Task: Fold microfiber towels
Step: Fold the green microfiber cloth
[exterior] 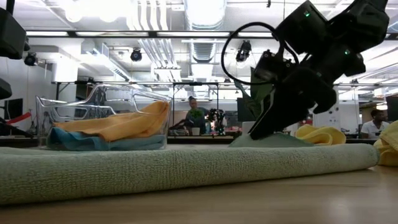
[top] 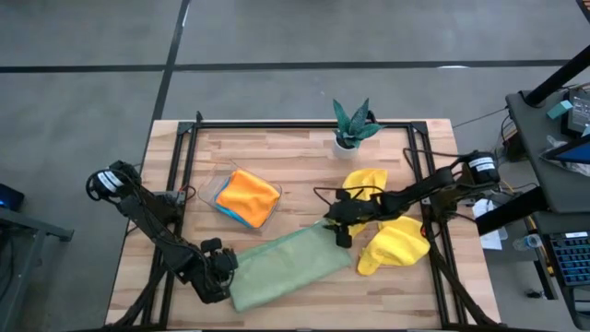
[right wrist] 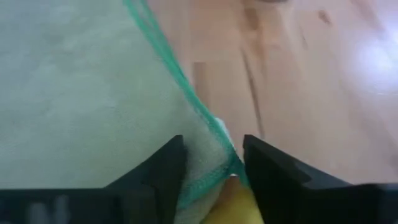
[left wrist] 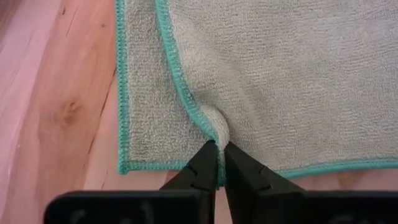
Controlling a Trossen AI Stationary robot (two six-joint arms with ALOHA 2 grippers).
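Note:
A pale green towel (top: 290,267) lies folded over on the wooden table, near its front edge. My left gripper (left wrist: 219,152) is at the towel's left end (top: 230,281), shut on it. My right gripper (top: 339,231) is over the towel's far right corner, open. That corner (right wrist: 208,158), with its teal hem, sits between the two fingers. In the low view the right gripper (exterior: 261,130) slants down onto the towel (exterior: 186,168). An orange towel (top: 249,194) lies on a blue one in the clear tray (top: 218,189). Two yellow towels (top: 364,180) (top: 396,244) lie crumpled at the right. My left gripper pinches the corner of the towel's upper layer (left wrist: 216,127) between its two fingers, coming steeply from above. The cloth puckers into a small ridge at the fingertips and otherwise lies flat on the table. Whether the lower layer is caught too, I cannot tell. My right gripper has its fingers on either side of the towel's far right corner (right wrist: 217,146); I cannot tell whether they touch it.
A small plant in a white pot (top: 353,124) stands at the far edge. The clear tray stands left of centre, behind the green towel. Black frame rails (top: 180,175) run along the left and right sides of the table. Bare wood (top: 295,166) lies between tray and yellow towels.

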